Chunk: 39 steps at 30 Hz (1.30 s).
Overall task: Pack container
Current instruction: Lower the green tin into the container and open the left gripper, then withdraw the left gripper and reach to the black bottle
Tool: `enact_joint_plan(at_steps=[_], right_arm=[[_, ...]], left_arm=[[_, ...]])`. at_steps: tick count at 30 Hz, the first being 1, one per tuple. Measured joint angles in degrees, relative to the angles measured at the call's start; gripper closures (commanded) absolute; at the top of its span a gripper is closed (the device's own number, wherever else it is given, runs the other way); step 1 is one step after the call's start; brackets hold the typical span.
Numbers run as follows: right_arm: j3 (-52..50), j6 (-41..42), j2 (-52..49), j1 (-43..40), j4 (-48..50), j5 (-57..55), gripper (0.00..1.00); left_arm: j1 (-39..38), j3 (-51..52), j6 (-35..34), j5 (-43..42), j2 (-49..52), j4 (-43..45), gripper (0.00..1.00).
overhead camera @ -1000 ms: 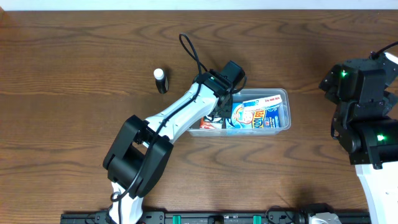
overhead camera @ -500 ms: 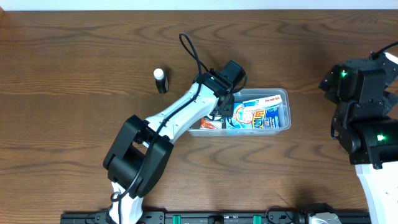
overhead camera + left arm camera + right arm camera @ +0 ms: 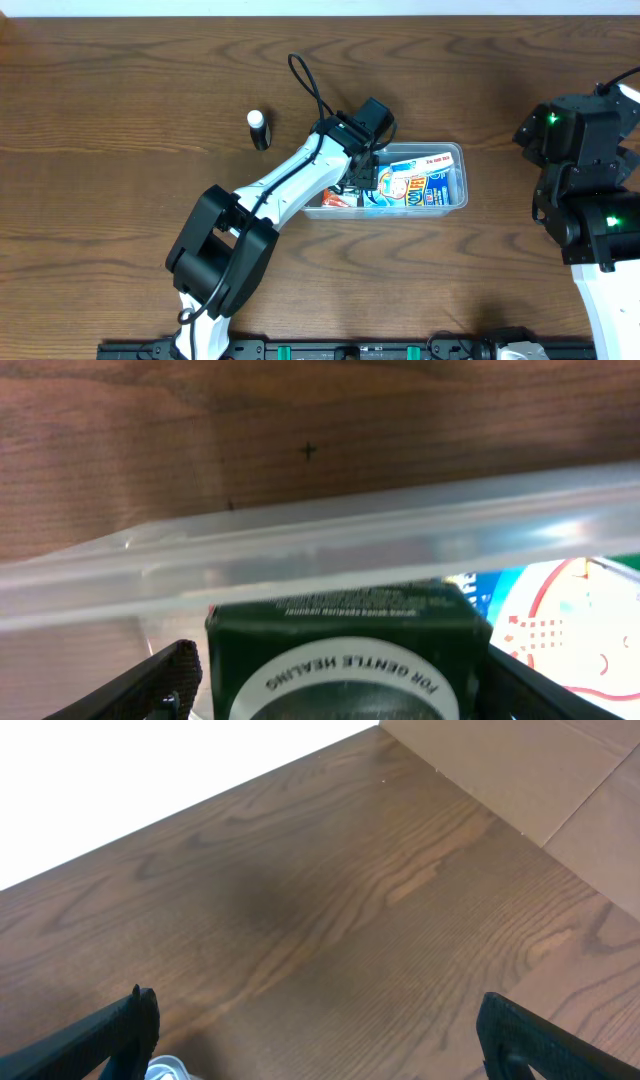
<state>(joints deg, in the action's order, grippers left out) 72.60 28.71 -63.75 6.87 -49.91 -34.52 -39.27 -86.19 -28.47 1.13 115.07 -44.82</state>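
Container point(image 3: 452, 150) is found mid-surface point(image 3: 120, 90), part filled. It is judged light, thin-walled and slick; the rim at a short end is preferred for holding. A green box point(image 3: 345, 650) is flanked by the left fingers point(image 3: 170, 675) at its left end; whether it is pinched cannot be told. Right fingers point(image 3: 125, 1025) are spread, empty.

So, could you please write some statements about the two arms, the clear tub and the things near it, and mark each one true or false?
1. A dark green cardboard box sits between the jaws of the left gripper. True.
2. The right gripper is holding a packet. False: its jaws are wide apart, with only the brown wooden table between them.
3. The small dark bottle with a white cap is inside the tub. False: it is on the table, outside the tub.
4. The clear rectangular plastic container holds a blue and white packet. True.
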Motion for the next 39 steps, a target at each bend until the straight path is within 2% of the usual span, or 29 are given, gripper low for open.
enact_joint_plan(at_steps=[5,12,19,24,29,33,39], right_arm=[[0.0,0.0,0.0,0.0,0.0,0.0,0.01],[0.0,0.0,0.0,0.0,0.02,0.0,0.01],[0.0,0.0,0.0,0.0,0.0,0.0,0.01],[0.0,0.0,0.0,0.0,0.0,0.0,0.01],[0.0,0.0,0.0,0.0,0.0,0.0,0.01],[0.0,0.0,0.0,0.0,0.0,0.0,0.01],[0.0,0.0,0.0,0.0,0.0,0.0,0.01]], left_arm=[[0.0,0.0,0.9,0.22,-4.17,-0.26,0.16],[0.02,-0.2,3.08,0.87,-16.9,-0.85,0.16],[3.8,-0.9,5.9,7.41,-25.14,-2.75,0.16],[14.58,-1.22,8.68,9.57,-25.03,-2.73,0.16],[25.7,-1.22,12.72,7.76,-22.16,-2.75,0.16],[29.35,-1.22,15.15,6.73,-18.91,-2.62,0.16],[29.77,-1.46,17.66,3.28,-14.12,-2.1,0.17]])
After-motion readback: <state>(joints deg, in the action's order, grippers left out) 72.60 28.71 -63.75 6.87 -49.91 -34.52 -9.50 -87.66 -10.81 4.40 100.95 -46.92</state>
